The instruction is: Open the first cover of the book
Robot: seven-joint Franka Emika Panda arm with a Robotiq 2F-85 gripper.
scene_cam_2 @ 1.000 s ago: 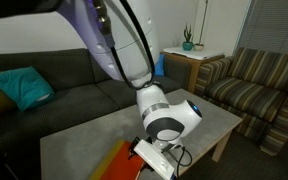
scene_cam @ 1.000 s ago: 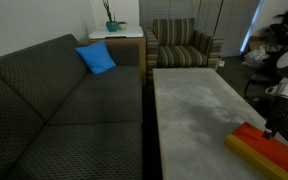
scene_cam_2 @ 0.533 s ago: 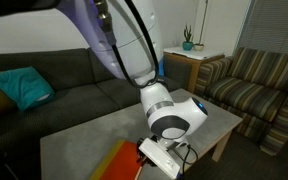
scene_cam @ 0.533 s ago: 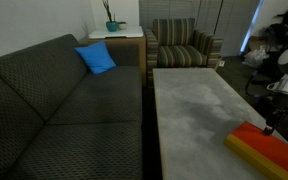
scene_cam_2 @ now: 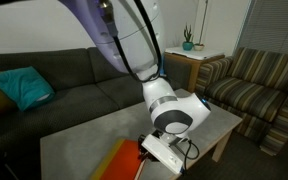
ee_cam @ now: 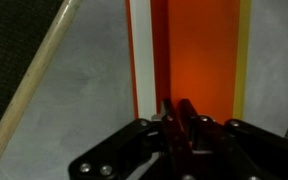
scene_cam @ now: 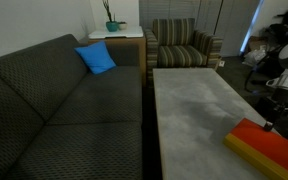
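The book (scene_cam: pixel 267 150) lies at the near right end of the grey table (scene_cam: pixel 194 100); it is orange-red with a yellow band. In an exterior view the book (scene_cam_2: pixel 117 163) sits at the table's front edge, under the wrist. In the wrist view the first cover (ee_cam: pixel 199 50) fills the middle, with white page edges (ee_cam: pixel 142 50) on its left and the yellow band (ee_cam: pixel 244 50) on its right. My gripper (ee_cam: pixel 176 103) is at the cover's long edge, its dark fingers (ee_cam: pixel 186 108) pinched nearly together on that thin board. The gripper (scene_cam: pixel 271 122) shows at the book's far corner.
A dark sofa (scene_cam: pixel 54 110) with a blue cushion (scene_cam: pixel 96 58) runs along one side of the table. A striped armchair (scene_cam: pixel 184 45) and a side table with a plant (scene_cam: pixel 112 25) stand beyond. The table's wooden edge (ee_cam: pixel 39 80) lies close beside the book.
The fingers have come together on the cover's edge. The wrist has risen slightly, and the book's gripped edge sits a little higher than before.
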